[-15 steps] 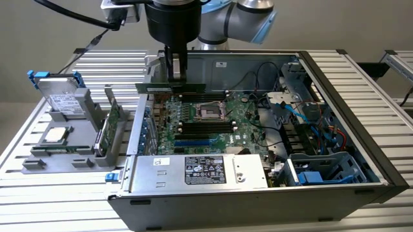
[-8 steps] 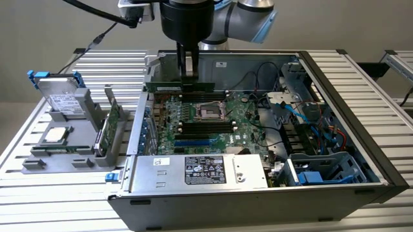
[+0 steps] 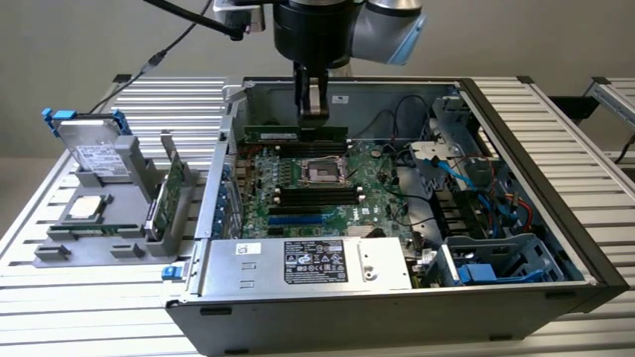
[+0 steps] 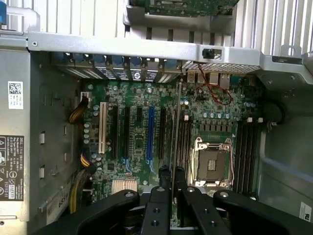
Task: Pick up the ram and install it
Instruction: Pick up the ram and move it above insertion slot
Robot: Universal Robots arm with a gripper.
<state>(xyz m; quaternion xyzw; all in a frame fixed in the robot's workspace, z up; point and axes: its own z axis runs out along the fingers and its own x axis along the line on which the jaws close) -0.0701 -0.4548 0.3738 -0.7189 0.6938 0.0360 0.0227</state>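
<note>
Robotics lab: UR arm [image 3: 349, 26] over open PC case [image 3: 377, 321] on slatted alu table [image 3: 567, 123] w/ parts fixture [image 3: 62, 253].

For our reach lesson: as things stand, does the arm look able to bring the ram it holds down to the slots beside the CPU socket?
Probably yes. The case is open on top, the fingers hold the ram over the board, and nothing seems to lie between it and the slots.

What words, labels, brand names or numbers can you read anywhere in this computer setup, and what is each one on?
Nothing reads clearly enough to quote.
Black-and-white label on the power supply: print too small.
White sticker with a square code, same unit, wrist view: blurred.
Label on the hard drive: too small.
White label on the ram: too small.
</note>
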